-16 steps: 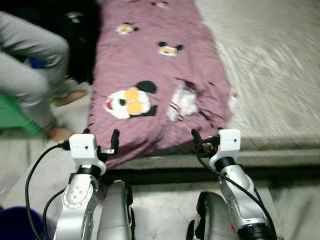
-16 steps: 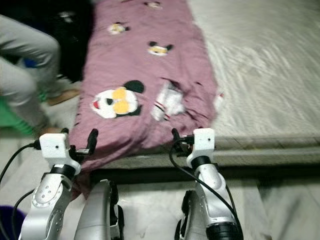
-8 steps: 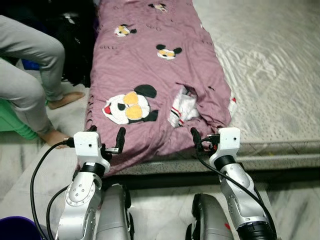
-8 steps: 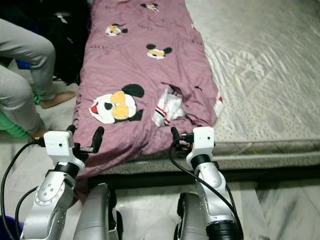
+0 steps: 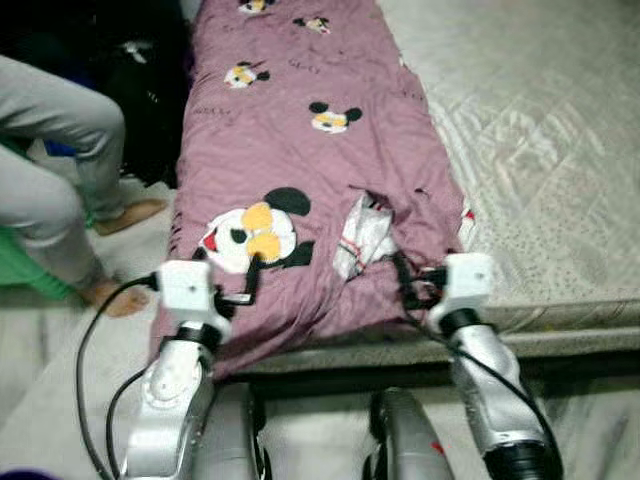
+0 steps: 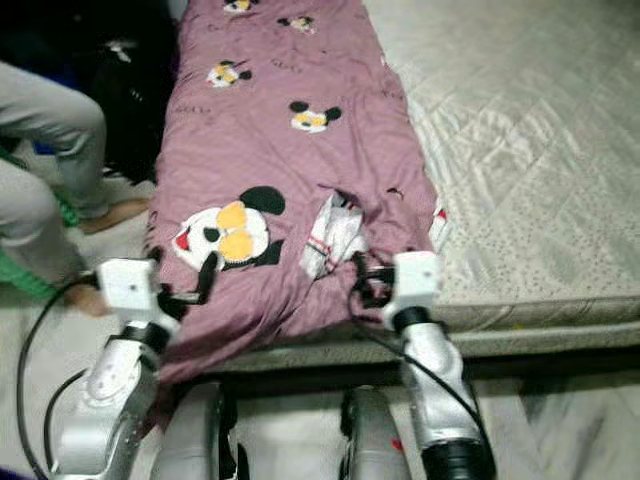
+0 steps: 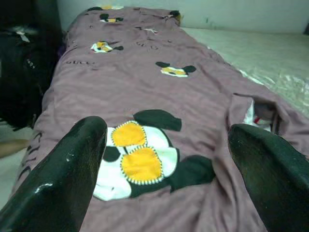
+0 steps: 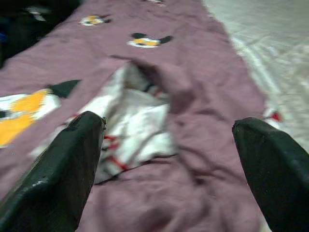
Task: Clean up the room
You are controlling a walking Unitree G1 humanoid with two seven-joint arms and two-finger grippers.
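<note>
A mauve blanket [image 5: 300,150] printed with cartoon mouse faces lies lengthwise along the left side of a bed [image 5: 540,140], its near end rumpled and draped over the bed's front edge. On the blanket's near half sits a large mouse face [image 5: 255,232] in black, white and yellow, and smaller ones run up the cloth toward the far end. To the right of the large face the blanket is folded back into a pocket-like opening, and in it lies a bunched white cloth with red and dark stripes [image 5: 362,235]; nothing else can be made out inside that fold. The rest of the bed, to the right, is covered by a pale quilted sheet. The left end effector [image 5: 228,282] is held over the blanket's near left corner, its fingers spread wide, with the large face between them in the left wrist view. The right end effector [image 5: 408,280] hovers just beside the striped cloth, its two fingers [image 8: 63,169] also spread wide and touching nothing. At the left, a person's grey-trousered legs [image 5: 50,170] and bare feet rest on the floor beside the bed.
</note>
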